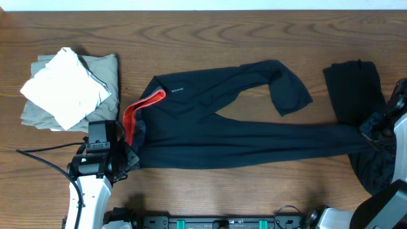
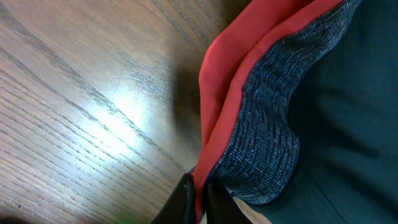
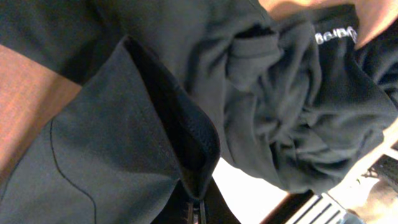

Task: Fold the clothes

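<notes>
Black pants [image 1: 241, 130]: our left gripper [image 2: 199, 193] pinches their red waistband [image 2: 219, 81] at eight o'clock, our right gripper [image 3: 196, 208] clamps a hem [image 3: 194, 146] at three.

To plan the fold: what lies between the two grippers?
The black pants, running from the left gripper at the waistband to the right gripper at a leg end, seen in the overhead view.

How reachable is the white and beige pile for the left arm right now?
Probably not yet: the left gripper is shut on the red waistband of the pants. The pile lies near it on the table with nothing between them, so after letting go, likely yes.
</notes>
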Controlling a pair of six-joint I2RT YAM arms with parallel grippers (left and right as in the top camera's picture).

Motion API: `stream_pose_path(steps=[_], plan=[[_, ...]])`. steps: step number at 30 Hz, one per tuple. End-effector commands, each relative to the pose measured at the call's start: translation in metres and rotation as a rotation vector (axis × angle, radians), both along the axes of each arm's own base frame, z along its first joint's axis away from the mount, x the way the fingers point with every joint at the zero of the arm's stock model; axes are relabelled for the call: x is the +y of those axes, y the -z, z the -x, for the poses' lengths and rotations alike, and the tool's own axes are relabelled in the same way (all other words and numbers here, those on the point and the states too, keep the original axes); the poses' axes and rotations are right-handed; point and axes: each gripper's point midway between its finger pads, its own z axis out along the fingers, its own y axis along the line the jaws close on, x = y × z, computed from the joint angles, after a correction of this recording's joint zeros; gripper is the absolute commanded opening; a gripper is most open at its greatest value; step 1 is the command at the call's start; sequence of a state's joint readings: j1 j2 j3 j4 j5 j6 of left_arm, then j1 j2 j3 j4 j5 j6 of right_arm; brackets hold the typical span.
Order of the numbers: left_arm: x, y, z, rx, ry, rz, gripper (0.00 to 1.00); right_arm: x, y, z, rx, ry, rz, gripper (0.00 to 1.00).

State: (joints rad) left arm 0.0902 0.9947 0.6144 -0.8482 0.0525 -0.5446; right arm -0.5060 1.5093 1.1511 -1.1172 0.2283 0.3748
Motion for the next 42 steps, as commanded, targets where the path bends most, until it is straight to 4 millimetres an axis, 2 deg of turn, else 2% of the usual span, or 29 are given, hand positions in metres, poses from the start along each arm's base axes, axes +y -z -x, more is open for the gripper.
stream_pose_path(steps=[1, 4, 6, 7, 11, 13, 15, 20, 23, 27, 33, 41, 42], plan=[[0.004, -0.005, -0.004, -0.017, 0.005, -0.017, 0.09, -0.008, -0.006, 0.01, 0.022, 0.03, 0.026, 0.01], [0.004, -0.005, -0.004, -0.017, 0.005, -0.017, 0.09, -0.006, -0.006, 0.018, 0.058, 0.033, 0.018, 0.06], [0.004, -0.005, -0.004, -0.017, 0.005, -0.017, 0.09, -0.003, -0.006, 0.023, 0.077, 0.033, 0.007, 0.17], [0.004, -0.005, -0.004, -0.017, 0.005, -0.018, 0.09, -0.002, -0.006, 0.024, 0.083, 0.033, 0.003, 0.19], [0.004, -0.005, -0.004, -0.017, 0.012, -0.019, 0.09, -0.002, -0.005, 0.023, 0.079, 0.032, 0.001, 0.2], [0.004, -0.005, -0.004, -0.017, 0.017, -0.021, 0.09, 0.001, -0.004, 0.016, 0.043, 0.028, -0.023, 0.2], [0.004, -0.005, -0.004, -0.016, 0.02, -0.022, 0.09, 0.01, -0.002, -0.001, -0.03, -0.024, -0.086, 0.2], [0.004, -0.006, -0.007, -0.029, 0.019, -0.023, 0.09, 0.062, -0.011, -0.07, -0.327, -0.368, -0.307, 0.25], [0.004, -0.007, -0.009, -0.036, 0.019, -0.023, 0.09, 0.093, -0.019, -0.102, -0.436, -0.552, -0.35, 0.34], [0.004, -0.007, -0.009, -0.035, 0.019, -0.023, 0.09, 0.125, -0.015, -0.129, -0.467, -0.676, -0.346, 0.53], [0.004, -0.007, -0.009, -0.035, 0.019, -0.023, 0.09, 0.169, 0.013, -0.156, -0.448, -0.808, -0.377, 0.59], [0.004, -0.006, -0.008, -0.031, 0.019, -0.022, 0.1, 0.212, 0.078, -0.168, -0.35, -0.906, -0.442, 0.61], [0.004, -0.005, -0.007, -0.03, 0.019, -0.022, 0.14, 0.215, 0.086, -0.17, -0.341, -0.915, -0.442, 0.61]])
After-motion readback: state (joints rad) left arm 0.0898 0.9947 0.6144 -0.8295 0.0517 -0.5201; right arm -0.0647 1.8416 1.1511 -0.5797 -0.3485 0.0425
